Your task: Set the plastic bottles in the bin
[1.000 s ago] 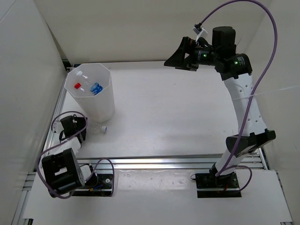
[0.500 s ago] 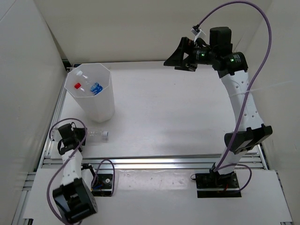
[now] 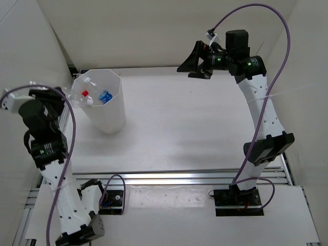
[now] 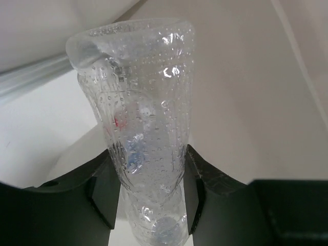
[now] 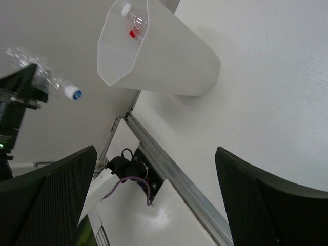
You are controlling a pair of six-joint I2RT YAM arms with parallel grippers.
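A clear plastic bottle (image 3: 73, 99) is clamped in my shut left gripper (image 3: 57, 100), raised high at the left beside the bin's rim. In the left wrist view the dimpled bottle (image 4: 138, 102) stands between both fingers (image 4: 102, 192), base towards the camera and cap away from it. The tall white bin (image 3: 110, 120) holds a red-capped bottle (image 3: 85, 94), a blue-labelled one (image 3: 105, 96) and a white-capped one (image 3: 87, 80). My right gripper (image 3: 188, 62) hangs open and empty far off at the back right. Its wrist view shows the bin (image 5: 174, 56) and the held bottle (image 5: 54, 82).
White walls close in the table at the left and back. An aluminium rail (image 3: 179, 177) runs along the near edge, with both arm bases and purple cables (image 3: 279, 56) by it. The bin stands close to the left wall.
My left gripper shut on the bottle lying at the bin's foot and lifted it up to rim height at the left. The right arm barely shifted.
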